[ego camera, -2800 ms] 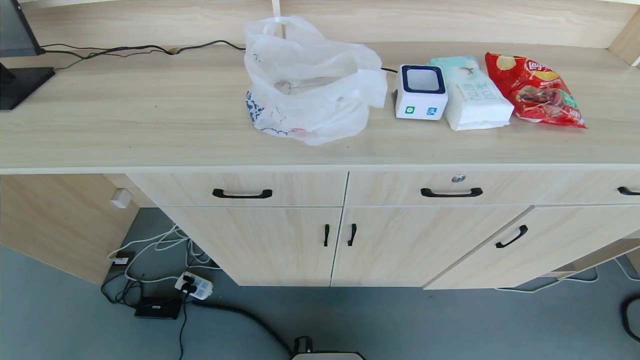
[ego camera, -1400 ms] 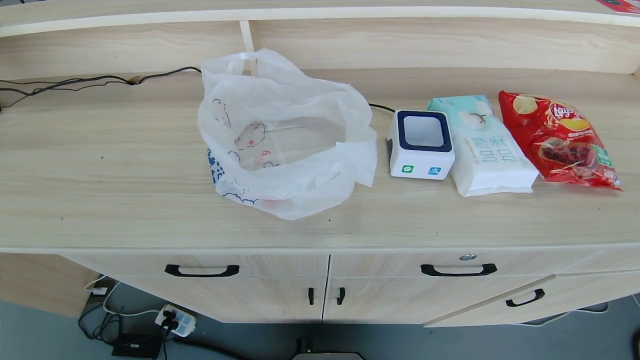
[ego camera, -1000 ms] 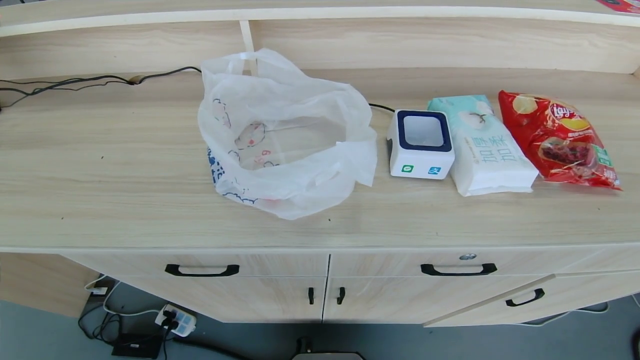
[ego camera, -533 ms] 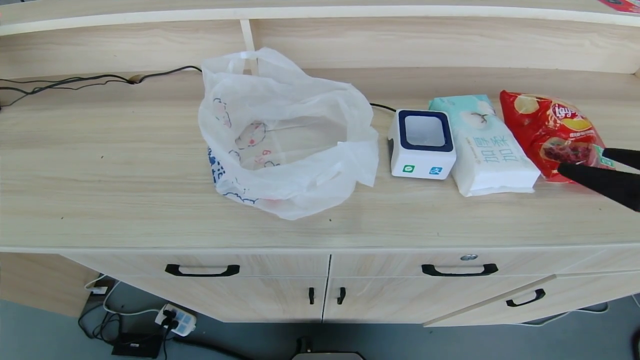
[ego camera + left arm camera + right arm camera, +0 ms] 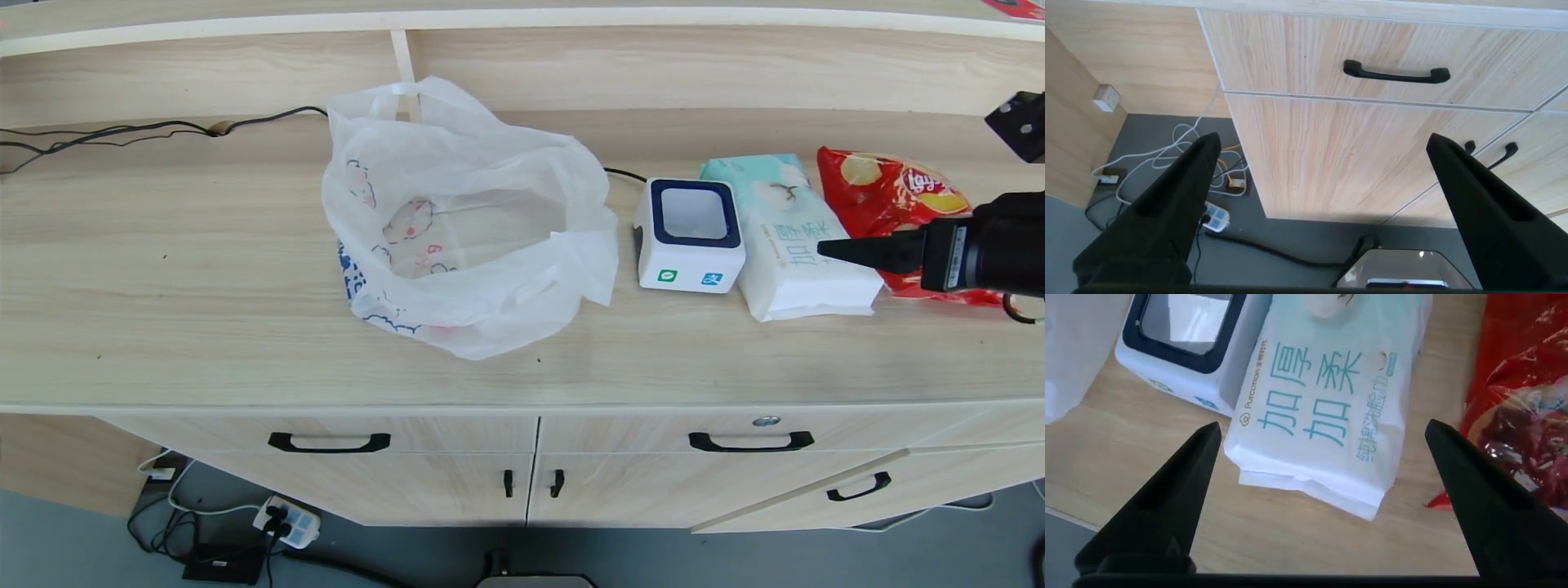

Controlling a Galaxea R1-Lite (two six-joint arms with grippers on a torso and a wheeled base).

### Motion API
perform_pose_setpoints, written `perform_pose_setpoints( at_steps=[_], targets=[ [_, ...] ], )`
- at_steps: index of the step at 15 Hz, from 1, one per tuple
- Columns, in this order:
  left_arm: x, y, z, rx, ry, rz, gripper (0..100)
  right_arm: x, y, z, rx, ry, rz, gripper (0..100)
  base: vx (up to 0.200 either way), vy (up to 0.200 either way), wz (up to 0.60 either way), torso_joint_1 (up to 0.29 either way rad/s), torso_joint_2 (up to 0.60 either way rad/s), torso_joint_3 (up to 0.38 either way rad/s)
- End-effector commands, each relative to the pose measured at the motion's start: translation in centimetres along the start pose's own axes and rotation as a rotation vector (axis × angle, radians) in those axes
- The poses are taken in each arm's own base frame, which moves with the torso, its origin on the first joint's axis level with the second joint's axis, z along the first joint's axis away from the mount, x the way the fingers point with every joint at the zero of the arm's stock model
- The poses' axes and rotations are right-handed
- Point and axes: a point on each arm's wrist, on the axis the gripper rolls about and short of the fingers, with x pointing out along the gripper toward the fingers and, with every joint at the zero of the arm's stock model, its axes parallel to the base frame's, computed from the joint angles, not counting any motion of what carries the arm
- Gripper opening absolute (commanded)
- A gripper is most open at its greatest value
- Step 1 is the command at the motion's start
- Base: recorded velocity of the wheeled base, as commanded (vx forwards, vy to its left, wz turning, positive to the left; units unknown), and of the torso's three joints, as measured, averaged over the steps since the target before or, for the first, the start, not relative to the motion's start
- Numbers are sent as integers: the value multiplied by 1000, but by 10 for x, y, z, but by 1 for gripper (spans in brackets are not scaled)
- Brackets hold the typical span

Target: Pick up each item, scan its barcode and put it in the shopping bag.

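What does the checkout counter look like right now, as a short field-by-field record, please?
Shopping bag: open, looks empty, left of scanner
Scanner: between bag and tissue pack
Tissue pack: flat, beside scanner
Chip bag: flat, rightmost
Right end effector: open, over tissue pack
Left end effector: open, below counter, facing drawers

Shop checkout mock-up: wooden tabletop [image 5: 163, 245] over drawers [image 5: 449, 431]; barcode scanner [image 5: 690, 237] at 3 o'clock from shopping bag [image 5: 465, 220].
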Motion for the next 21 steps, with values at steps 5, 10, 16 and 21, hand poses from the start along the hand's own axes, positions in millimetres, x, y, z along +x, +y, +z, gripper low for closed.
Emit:
perform_pose_setpoints(
  at_steps=[5,10,16,21],
  targets=[
    [0,0,0,-1,1,1,100,50,-17,7,-19,35,-3,100,0,0,0,0,0,0],
    [0,0,0,-1,1,1,100,61,-21,13,-38,19,-15,100,0,0,0,0,0,0],
    [0,0,0,-1,1,1,100,59,-20,24,-56,-23,-15,100,0,0,0,0,0,0],
    [0,0,0,-1,1,1,100,64,-1,26,-77,-21,8,100,0,0,0,0,0,0]
  ],
)
